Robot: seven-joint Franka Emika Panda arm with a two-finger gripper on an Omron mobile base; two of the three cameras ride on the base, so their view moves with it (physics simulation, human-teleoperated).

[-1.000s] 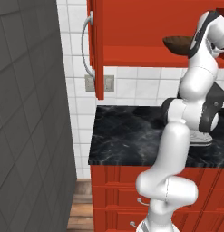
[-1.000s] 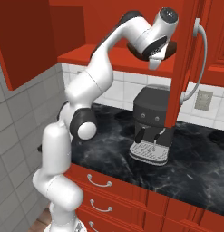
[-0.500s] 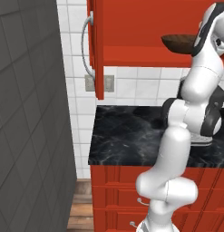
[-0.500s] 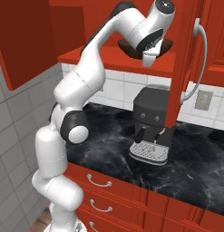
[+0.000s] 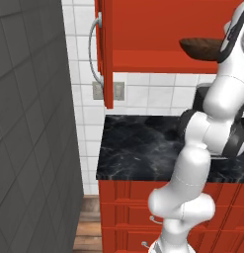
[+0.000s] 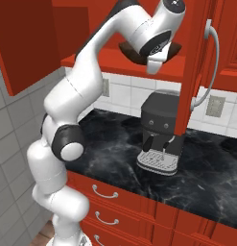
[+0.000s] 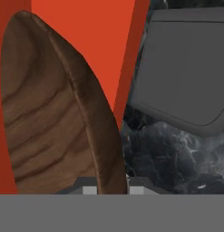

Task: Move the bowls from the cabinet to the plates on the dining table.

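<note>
Down at the near edge sit the red drawers, under a black marble counter that carries a dark coffee machine. Up above, the gripper is clamped tight on the rim of the brown wooden bowl, just at the front edge of the red cabinet shelf, between the open doors.
</note>
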